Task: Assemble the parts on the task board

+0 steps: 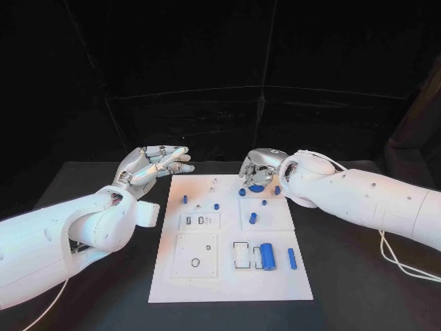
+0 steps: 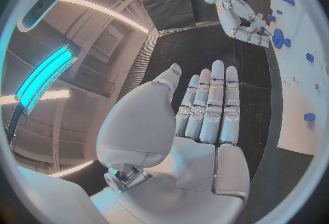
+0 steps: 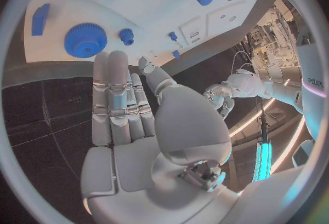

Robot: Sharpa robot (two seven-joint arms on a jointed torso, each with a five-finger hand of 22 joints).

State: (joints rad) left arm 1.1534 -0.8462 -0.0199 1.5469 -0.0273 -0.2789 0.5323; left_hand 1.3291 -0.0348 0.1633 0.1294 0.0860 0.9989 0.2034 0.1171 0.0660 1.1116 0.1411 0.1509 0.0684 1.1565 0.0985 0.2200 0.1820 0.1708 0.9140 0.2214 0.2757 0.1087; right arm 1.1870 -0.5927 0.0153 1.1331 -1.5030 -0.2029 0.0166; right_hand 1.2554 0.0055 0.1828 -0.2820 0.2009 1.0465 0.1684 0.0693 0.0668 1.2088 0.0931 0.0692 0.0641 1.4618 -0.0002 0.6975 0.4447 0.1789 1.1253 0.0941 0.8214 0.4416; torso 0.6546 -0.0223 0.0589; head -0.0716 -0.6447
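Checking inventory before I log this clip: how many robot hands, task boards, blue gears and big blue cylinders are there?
Hands: 2, the left hand and the right hand
Task board: 1
Blue gears: 2
Big blue cylinder: 1
Total: 6

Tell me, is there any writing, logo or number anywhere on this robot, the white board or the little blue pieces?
Dark lettering stands on the robot's chest in the right wrist view, cut off at the picture's rim: too partial and blurred to read.
Task board: no words or numbers, just outlined recesses.
Blue parts, such as the gears and the large cylinder: no markings.
Left hand, right hand: no readable text.
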